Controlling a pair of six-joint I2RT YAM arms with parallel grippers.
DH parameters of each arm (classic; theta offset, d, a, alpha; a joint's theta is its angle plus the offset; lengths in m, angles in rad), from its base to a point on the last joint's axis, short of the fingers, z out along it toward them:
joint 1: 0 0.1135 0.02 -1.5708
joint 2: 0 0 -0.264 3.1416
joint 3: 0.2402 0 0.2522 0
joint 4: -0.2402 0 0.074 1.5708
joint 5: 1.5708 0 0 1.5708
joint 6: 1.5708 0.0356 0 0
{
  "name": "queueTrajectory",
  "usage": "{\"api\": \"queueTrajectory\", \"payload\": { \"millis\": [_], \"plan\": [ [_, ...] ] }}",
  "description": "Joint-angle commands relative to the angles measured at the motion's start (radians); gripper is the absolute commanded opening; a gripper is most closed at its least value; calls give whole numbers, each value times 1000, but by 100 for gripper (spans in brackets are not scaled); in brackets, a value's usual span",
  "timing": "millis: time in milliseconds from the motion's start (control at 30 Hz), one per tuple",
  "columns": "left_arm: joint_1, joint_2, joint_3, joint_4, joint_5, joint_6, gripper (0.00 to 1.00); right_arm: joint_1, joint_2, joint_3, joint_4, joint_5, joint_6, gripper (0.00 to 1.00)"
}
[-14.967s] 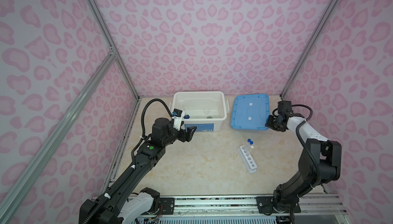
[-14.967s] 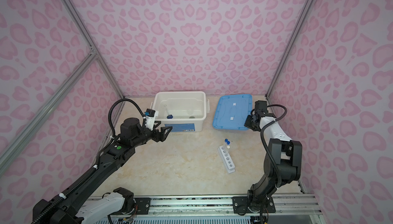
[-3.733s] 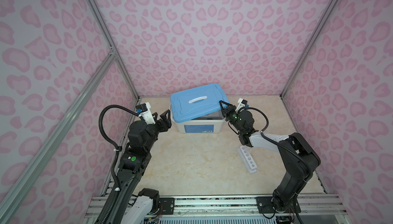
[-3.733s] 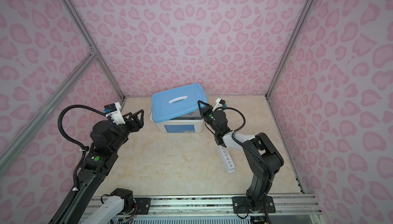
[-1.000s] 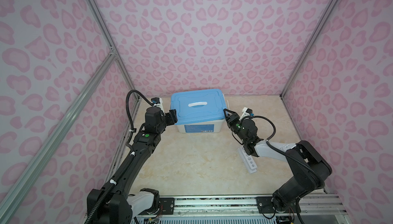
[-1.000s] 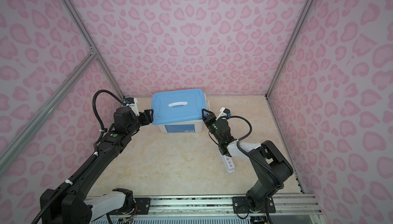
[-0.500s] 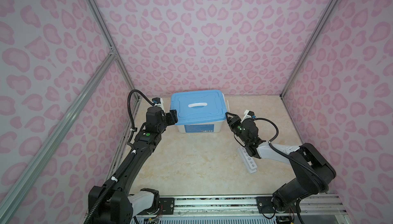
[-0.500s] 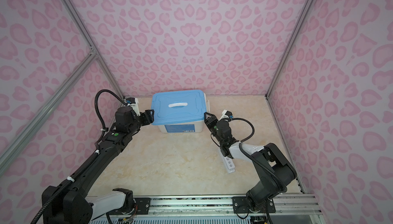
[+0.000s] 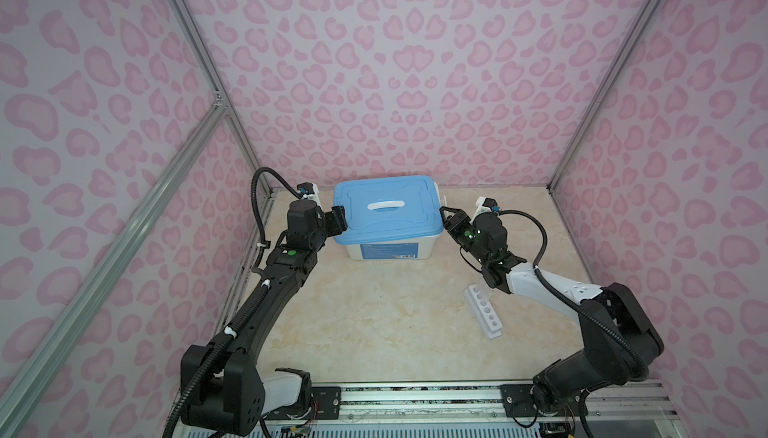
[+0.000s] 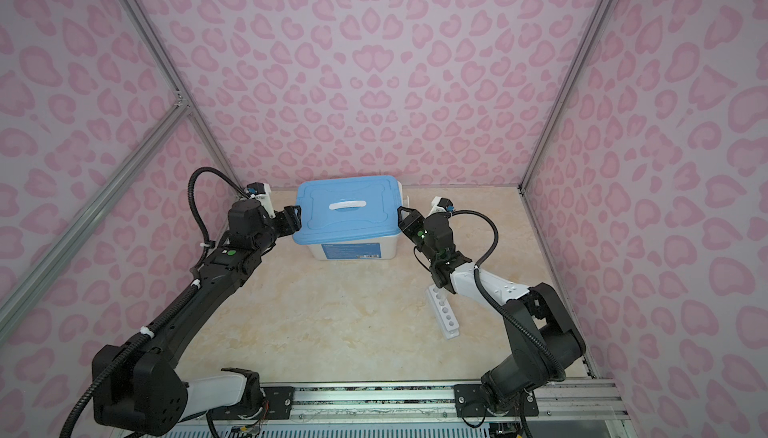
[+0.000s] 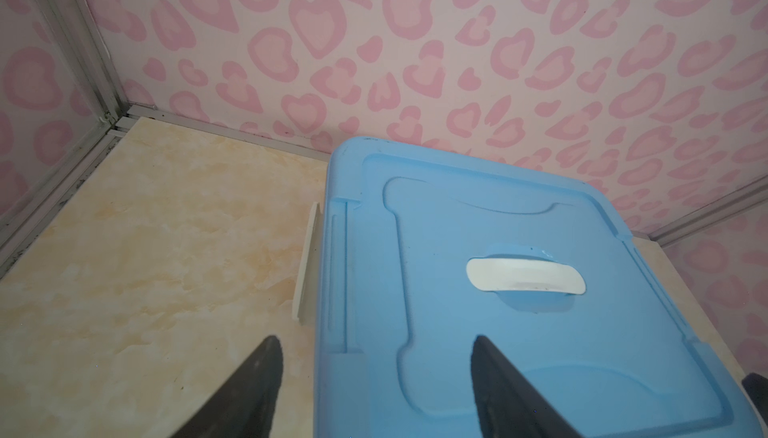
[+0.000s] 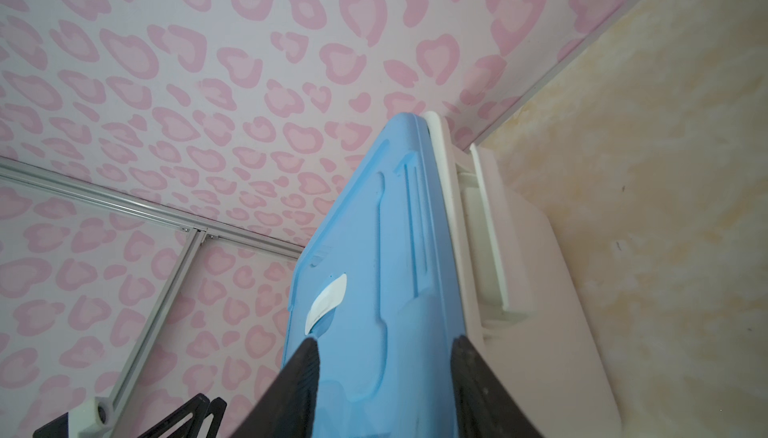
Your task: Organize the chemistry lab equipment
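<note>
**Rack out on the bench, both arms at the lidded bin**

We found the white six-hole rack (image 9: 485, 311) lying on the bench (image 9: 374, 323), right of centre and nearer to us than the bin. Its far end was hidden under the right arm.

Behind it, against the back wall, stood the white bin (image 9: 426, 247) with its blue lid (image 9: 386, 226) on top and a white handle (image 9: 386, 205) in the lid's middle. A white latch (image 11: 306, 261) stuck out from the bin's side.

The left arm stretched up along the left wall, its wrist bent toward the bin. The left pincer (image 9: 338, 220) was spread wide and held nothing, with one finger over the lid and the other over bare bench.

The right arm folded at its elbow and reached back over the rack. The right pincer (image 9: 446, 215) sat astride the lid's right edge with its fingers apart. We could not tell whether it gripped the lid.

A blue label (image 9: 388, 251) with a barcode sat on the bin's front, too small for us to read.
</note>
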Motion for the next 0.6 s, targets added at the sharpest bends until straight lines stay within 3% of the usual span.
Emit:
{"api": "queueTrajectory", "payload": {
  "millis": [0,233,567],
  "plan": [
    [17,36,33,52,25,-22,74,-8,7,136,-277,-51,-221,52],
    [39,123,90,47,59,-22,73,-27,153,517,-766,-73,-545,57],
    [60,202,129,43,82,-19,73,-35,358,870,-1105,-49,-790,65]
  ]
}}
